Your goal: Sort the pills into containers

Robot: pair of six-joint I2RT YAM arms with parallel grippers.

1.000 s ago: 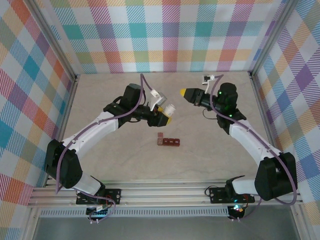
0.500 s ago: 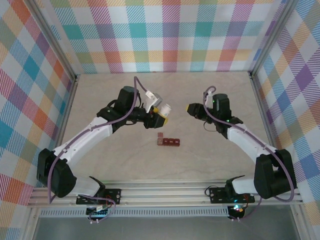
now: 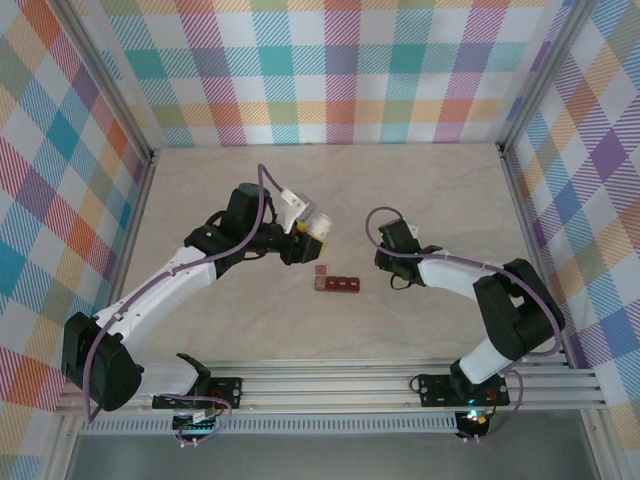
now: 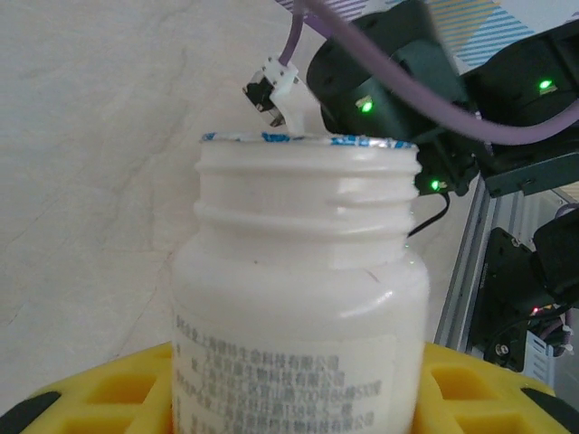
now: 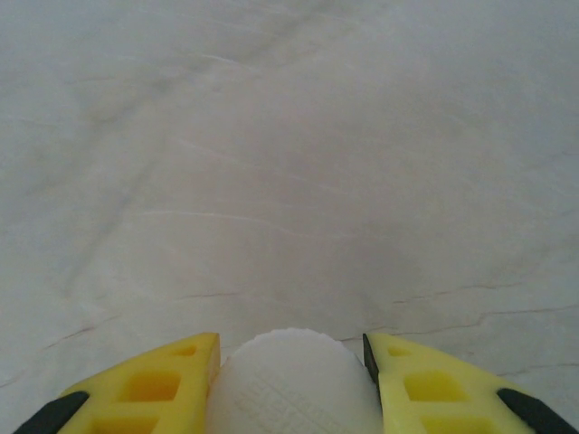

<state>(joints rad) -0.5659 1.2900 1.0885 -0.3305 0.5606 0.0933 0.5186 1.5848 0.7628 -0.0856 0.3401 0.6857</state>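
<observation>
Near the middle of the table [image 3: 430, 180], the dark red-brown containers [image 3: 338, 284] lie flat, their row running from 9 to 3 o'clock in the top view. The left gripper [image 3: 313, 233] hangs at about 11 o'clock from them, near but apart. Its yellow fingers [image 4: 109, 398] are clamped on a white bottle [image 4: 298, 298], which is uncapped and has scraps of foil on the rim. The right gripper [image 5: 291, 348] sits at about 2 o'clock from the containers, low over bare table, pinching a white ribbed cap [image 5: 294, 389] between its narrowed jaws.
</observation>
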